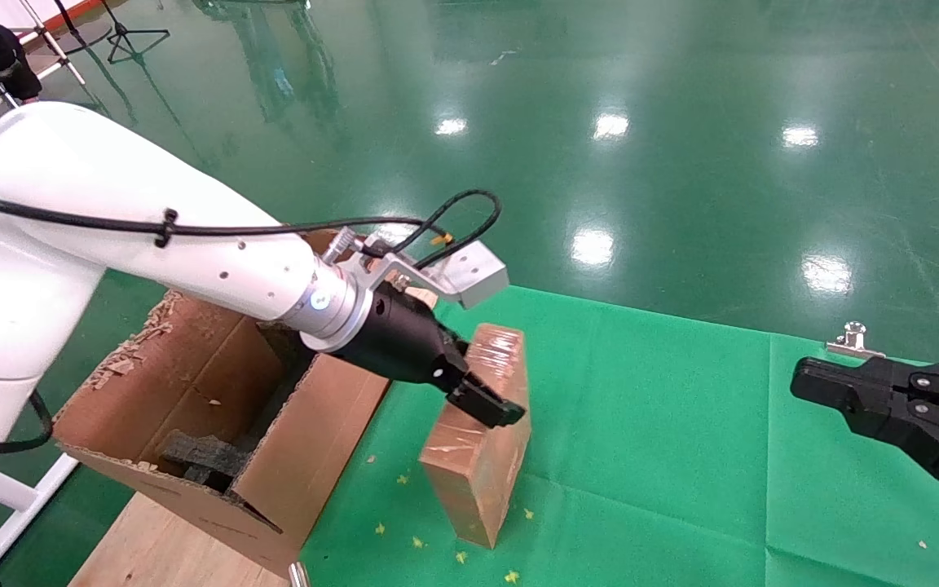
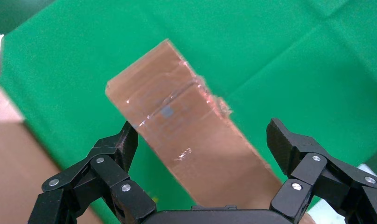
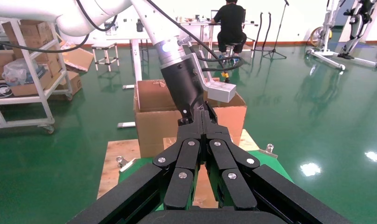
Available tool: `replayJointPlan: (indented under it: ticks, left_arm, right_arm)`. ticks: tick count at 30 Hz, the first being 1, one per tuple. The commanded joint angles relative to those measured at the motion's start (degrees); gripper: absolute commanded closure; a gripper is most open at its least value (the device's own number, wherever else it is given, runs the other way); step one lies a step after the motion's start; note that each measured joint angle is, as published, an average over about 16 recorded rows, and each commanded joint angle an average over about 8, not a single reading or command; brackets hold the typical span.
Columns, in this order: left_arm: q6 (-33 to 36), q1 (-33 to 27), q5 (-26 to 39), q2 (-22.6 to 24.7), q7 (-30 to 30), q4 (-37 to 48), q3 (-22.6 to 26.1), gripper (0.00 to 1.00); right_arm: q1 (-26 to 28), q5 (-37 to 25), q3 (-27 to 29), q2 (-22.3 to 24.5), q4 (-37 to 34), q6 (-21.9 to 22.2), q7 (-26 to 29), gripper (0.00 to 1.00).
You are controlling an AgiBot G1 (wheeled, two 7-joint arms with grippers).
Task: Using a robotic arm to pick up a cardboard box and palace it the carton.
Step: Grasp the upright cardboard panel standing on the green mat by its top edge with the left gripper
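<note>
Head view: left gripper (image 1: 482, 398) of the robotic arm (image 1: 192, 253), fingers spread, straddling the cardboard box (image 1: 482, 424) without closing. Box stands on end on the green cloth (image 1: 665, 440). Carton (image 1: 217, 408) at box's 9 o'clock. Right gripper (image 1: 804, 383), fingers together, at 3 o'clock.

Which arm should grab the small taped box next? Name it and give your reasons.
Left. The left gripper hangs open right over the cardboard box, fingers either side, with the carton beside that arm. The right gripper is shut and parked at the far right of the green cloth.
</note>
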Motion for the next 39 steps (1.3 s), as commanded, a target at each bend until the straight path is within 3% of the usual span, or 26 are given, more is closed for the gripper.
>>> replayJointPlan:
  ticks: [1, 3, 7, 11, 15, 39]
  left_arm:
    - [0.4, -0.2, 1.4, 0.4, -1.5, -0.1, 0.7, 0.00]
    - [0.6, -0.2, 1.8, 0.5, -2.2, -0.1, 0.9, 0.00]
    - [0.8, -0.2, 1.8, 0.6, -2.7, -0.2, 1.1, 0.03]
    - [0.8, -0.2, 1.7, 0.6, -2.8, -0.2, 1.2, 0.51]
    - [0.8, -0.2, 1.7, 0.6, -2.8, -0.2, 1.1, 0.99]
    - [0.6, -0.2, 1.6, 0.6, -2.6, 0.2, 1.0, 1.00]
  right_arm:
    - [0.0, 0.0, 0.0, 0.0, 0.0, 0.0, 0.0, 1.00]
    - [0.0, 0.0, 0.0, 0.0, 0.0, 0.0, 0.0, 0.96]
    - [0.0, 0.0, 0.0, 0.0, 0.0, 0.0, 0.0, 0.48]
    - [0.0, 0.0, 0.0, 0.0, 0.0, 0.0, 0.0, 0.01]
    - [0.0, 0.0, 0.0, 0.0, 0.0, 0.0, 0.0, 0.00]
    - [0.0, 0.0, 0.0, 0.0, 0.0, 0.0, 0.0, 0.00]
